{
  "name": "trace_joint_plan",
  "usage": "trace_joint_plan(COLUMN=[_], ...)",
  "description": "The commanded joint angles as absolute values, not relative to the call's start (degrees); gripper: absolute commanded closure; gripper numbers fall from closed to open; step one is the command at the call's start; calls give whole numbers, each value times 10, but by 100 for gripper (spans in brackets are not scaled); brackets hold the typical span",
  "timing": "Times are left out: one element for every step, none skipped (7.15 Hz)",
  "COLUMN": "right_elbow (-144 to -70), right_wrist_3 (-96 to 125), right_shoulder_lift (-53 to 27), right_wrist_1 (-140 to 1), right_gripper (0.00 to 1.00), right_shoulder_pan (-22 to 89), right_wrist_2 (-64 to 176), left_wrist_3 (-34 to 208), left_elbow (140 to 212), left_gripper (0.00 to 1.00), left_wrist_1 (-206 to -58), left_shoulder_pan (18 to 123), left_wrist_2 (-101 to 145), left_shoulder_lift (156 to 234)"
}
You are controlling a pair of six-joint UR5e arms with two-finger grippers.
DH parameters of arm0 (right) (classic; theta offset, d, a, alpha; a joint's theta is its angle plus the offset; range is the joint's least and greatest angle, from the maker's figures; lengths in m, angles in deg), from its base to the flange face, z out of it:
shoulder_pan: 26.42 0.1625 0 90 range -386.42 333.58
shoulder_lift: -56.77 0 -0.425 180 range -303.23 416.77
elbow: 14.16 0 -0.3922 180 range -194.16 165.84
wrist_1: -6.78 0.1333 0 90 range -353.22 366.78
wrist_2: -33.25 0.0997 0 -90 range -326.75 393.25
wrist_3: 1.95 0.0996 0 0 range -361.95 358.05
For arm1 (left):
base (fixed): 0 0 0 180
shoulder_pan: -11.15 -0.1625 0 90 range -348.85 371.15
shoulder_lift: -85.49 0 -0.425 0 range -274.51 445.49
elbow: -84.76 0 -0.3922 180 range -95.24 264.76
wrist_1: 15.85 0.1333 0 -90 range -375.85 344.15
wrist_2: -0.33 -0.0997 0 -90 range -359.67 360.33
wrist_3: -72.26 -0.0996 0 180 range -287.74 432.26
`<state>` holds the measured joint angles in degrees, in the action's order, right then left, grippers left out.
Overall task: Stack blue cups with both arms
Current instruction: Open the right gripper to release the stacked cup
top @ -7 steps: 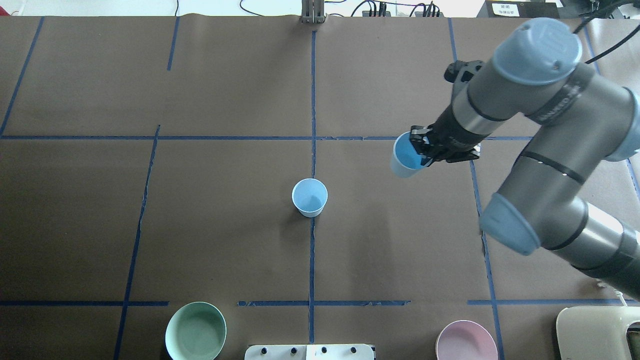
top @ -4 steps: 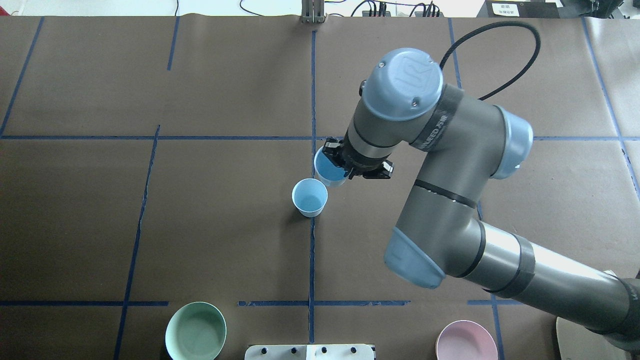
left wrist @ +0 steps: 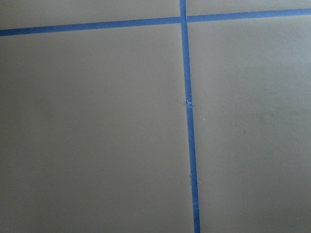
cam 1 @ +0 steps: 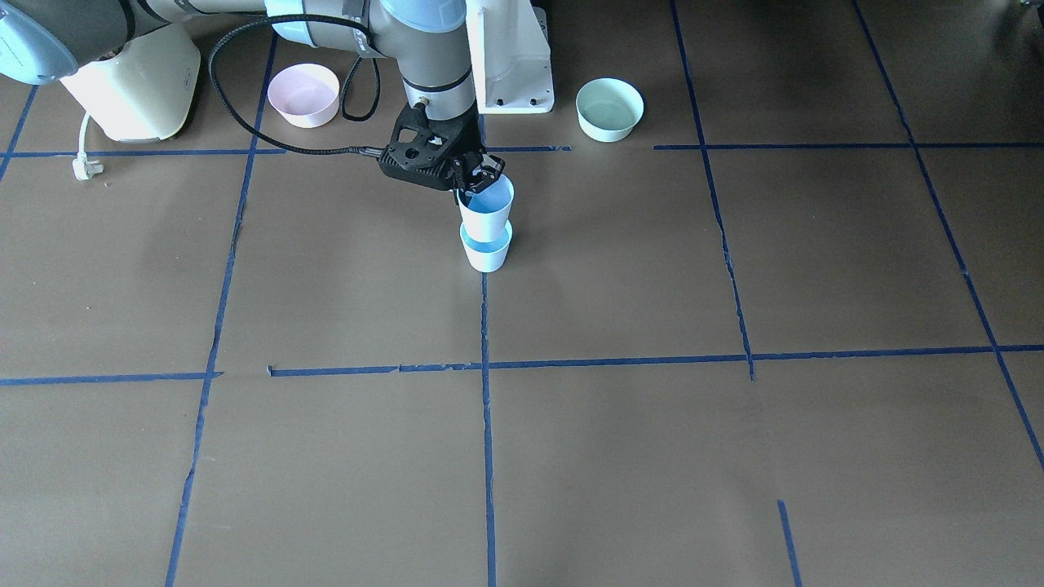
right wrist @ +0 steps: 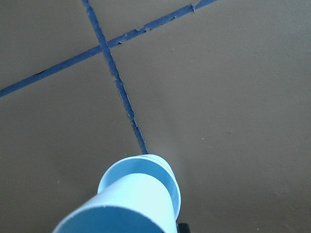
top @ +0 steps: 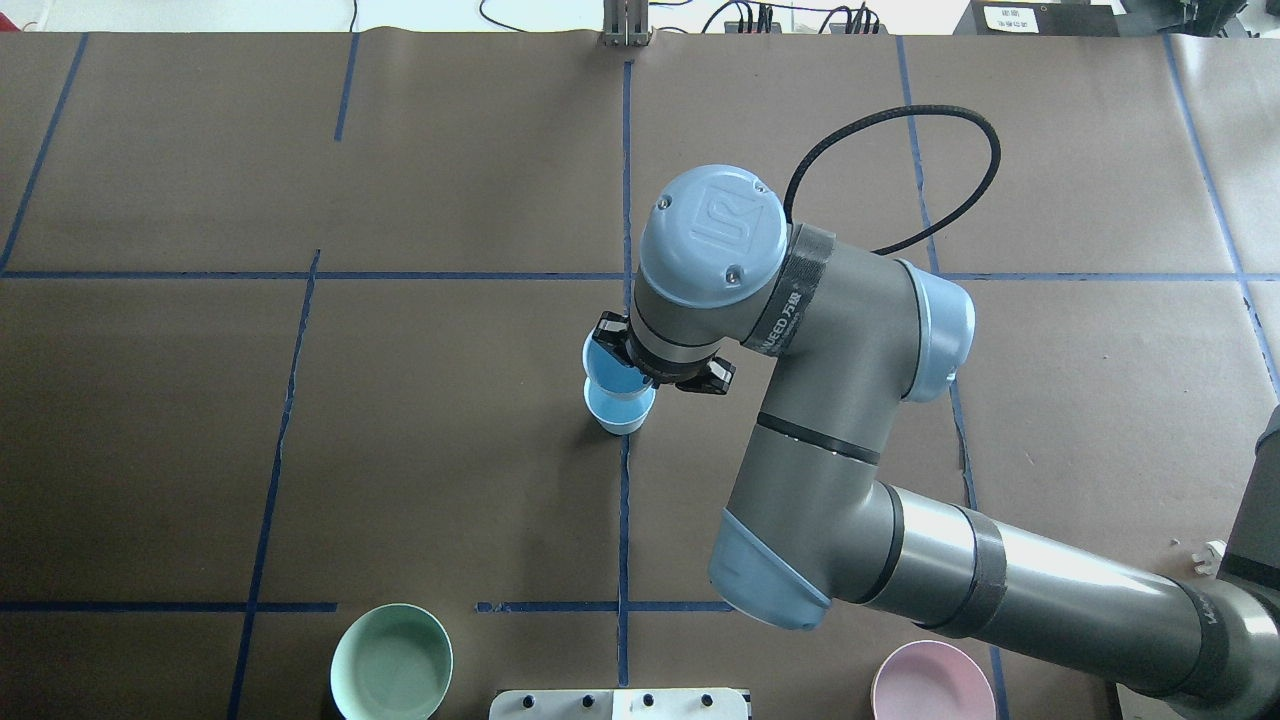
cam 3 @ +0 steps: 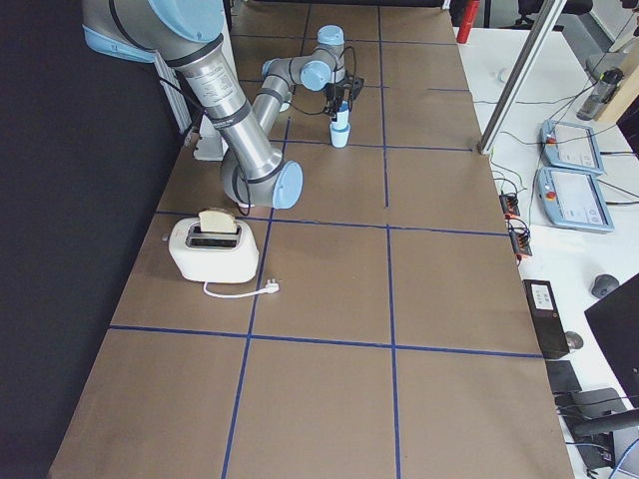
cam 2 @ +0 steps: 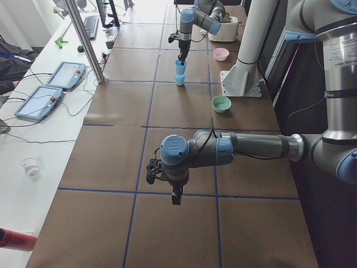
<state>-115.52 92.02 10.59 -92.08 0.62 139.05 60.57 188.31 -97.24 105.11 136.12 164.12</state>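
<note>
One blue cup (cam 1: 486, 251) stands upright at the table's centre, on a blue tape line. My right gripper (cam 1: 475, 174) is shut on the rim of the second blue cup (cam 1: 488, 205) and holds it upright straight over the first. The held cup's base is at or just inside the standing cup's rim; I cannot tell if they touch. The overhead view shows the held cup (top: 606, 366) overlapping the standing cup (top: 620, 412). The right wrist view shows the held cup (right wrist: 129, 206) close up. My left gripper (cam 2: 176, 197) hangs over bare table far from the cups; I cannot tell whether it is open.
A mint-green bowl (top: 391, 662) and a pink bowl (top: 930, 686) sit at the robot's edge of the table. A cream toaster (cam 1: 130, 73) with a cord stands beyond the pink bowl. The white pedestal (cam 1: 510, 57) is between the bowls.
My right arm has swung left with the cup in its gripper, from well right of the standing cup to directly over it, and has come lower.
</note>
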Motion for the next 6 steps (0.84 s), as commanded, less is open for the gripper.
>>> trace_joint_plan(right_elbow=[-1149,-1151,-1154,-1154,-1154,-1155], right_wrist_3=[911,905,894,852,789,703], right_shoulder_lift=[100,100,100,98,77,45], right_wrist_1=[-920,-919,-919,-919,-918,-918], right_gripper=[1,0,0,0,0,0], right_shoulder_pan=[0,0,6,30,75,140], right_wrist_2=[1381,1381,1383,1396,1442,1510], left_wrist_3=[606,606,604,605,604,603], left_elbow=[1884,1883,1883,1882,1881,1879], left_gripper=[0,0,0,0,0,0], left_wrist_1=[-972,-972,-972,-972,-972,-972], left_shoulder_pan=[1051,1051,1050,1050,1050,1050], left_wrist_2=[1361,1361,1361,1360,1360,1359], left_shoulder_lift=[1642,1644,1646,1647,1647,1647])
